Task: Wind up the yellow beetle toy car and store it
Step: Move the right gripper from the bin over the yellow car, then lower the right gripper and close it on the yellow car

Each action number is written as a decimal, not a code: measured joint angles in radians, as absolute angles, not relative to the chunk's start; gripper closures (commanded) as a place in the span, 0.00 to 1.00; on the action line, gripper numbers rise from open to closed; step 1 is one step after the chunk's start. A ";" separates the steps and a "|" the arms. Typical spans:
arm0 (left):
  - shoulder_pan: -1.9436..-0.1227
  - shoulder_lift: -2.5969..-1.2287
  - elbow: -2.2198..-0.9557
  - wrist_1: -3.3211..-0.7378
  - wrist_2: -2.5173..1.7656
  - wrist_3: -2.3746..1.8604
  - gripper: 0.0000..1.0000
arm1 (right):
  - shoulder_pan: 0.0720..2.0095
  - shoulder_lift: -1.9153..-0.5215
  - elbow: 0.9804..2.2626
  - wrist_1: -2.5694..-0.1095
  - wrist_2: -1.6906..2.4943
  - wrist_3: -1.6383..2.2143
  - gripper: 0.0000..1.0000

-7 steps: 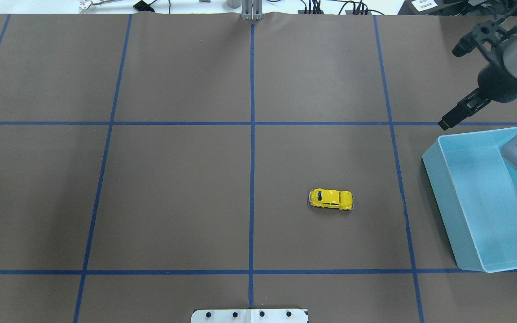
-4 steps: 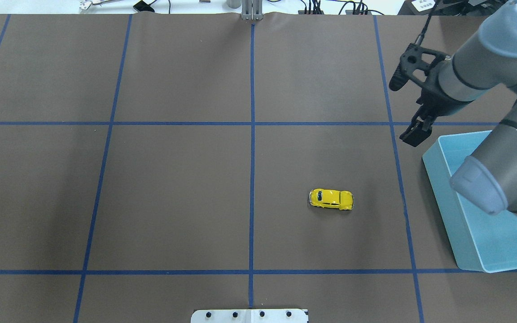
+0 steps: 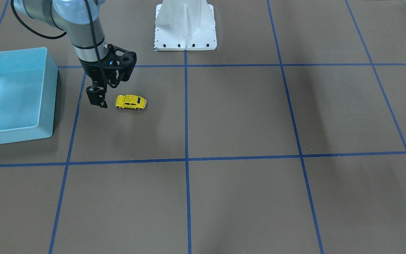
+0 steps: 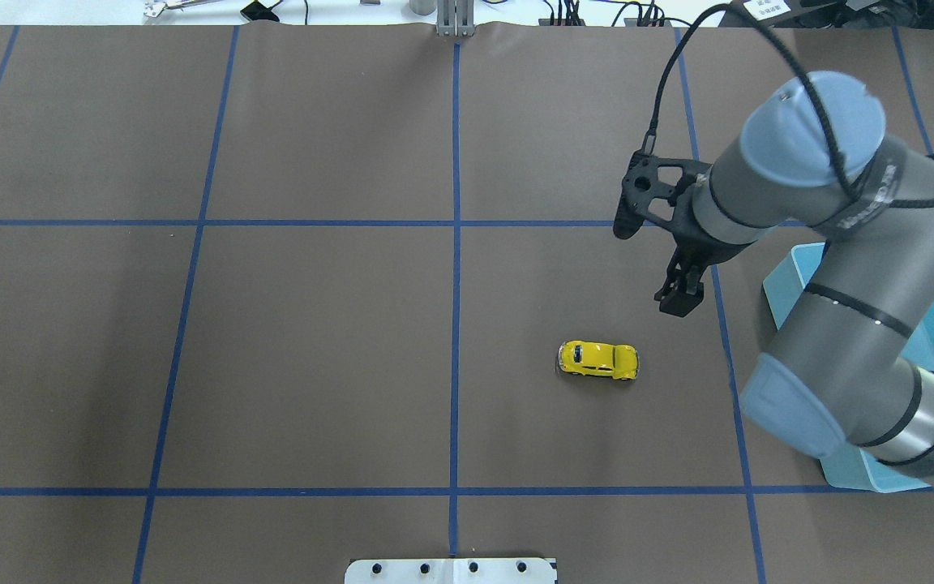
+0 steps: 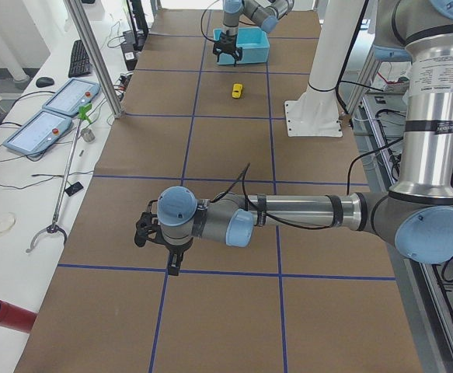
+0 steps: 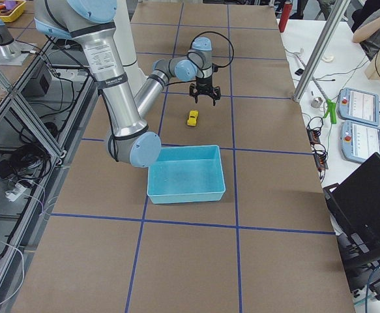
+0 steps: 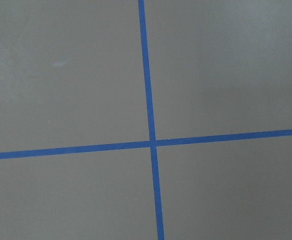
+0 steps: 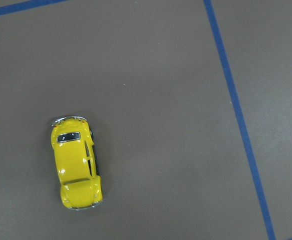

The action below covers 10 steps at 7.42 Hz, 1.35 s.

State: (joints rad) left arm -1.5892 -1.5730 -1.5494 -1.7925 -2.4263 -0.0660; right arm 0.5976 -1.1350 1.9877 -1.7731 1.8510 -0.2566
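The yellow toy car (image 4: 597, 360) (image 3: 130, 102) (image 8: 75, 162) stands on its wheels on the brown table (image 4: 313, 341). It is in the robot's right half, between the middle blue tape line (image 4: 456, 324) and the light blue bin (image 3: 49, 95) (image 6: 186, 194). It is well apart from both, and its length runs across the table.

The right gripper (image 4: 681, 302) (image 3: 97, 101) (image 6: 203, 99) points down and hangs above the table near the car without touching it. In the overhead view it sits farther from the robot than the car and a little toward the bin. In the front-facing view its tip shows just beside the end of the car that faces the bin. The right wrist camera has the car low and to the left of its picture, not under the middle. The two side views show the jaws standing apart, with nothing between them. In the overhead and front-facing views one finger hides the other.

The left gripper (image 5: 170, 264) hangs high over the table on the robot's left, far from the car. It shows only in the left side view, and I cannot tell whether it is open or closed. Its wrist camera sees only brown table and a crossing of tape lines.
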 measured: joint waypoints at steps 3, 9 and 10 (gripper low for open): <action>-1.589 -1.567 -1.552 -1.797 -2.423 -0.066 0.00 | 0.507 -1.115 1.922 -1.798 1.791 -0.247 0.00; -1.575 -1.562 -1.547 -1.798 -2.421 -0.064 0.00 | 0.441 -1.112 1.862 -1.835 1.753 -0.245 0.00; -1.570 -1.552 -1.547 -1.798 -2.420 -0.064 0.00 | 0.439 -1.111 1.845 -1.833 1.747 -0.245 0.00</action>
State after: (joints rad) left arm -1.5698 -1.5523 -1.5472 -1.7982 -2.4204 -0.0640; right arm 0.4391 -1.1106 1.8448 -1.8326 1.7472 -0.2454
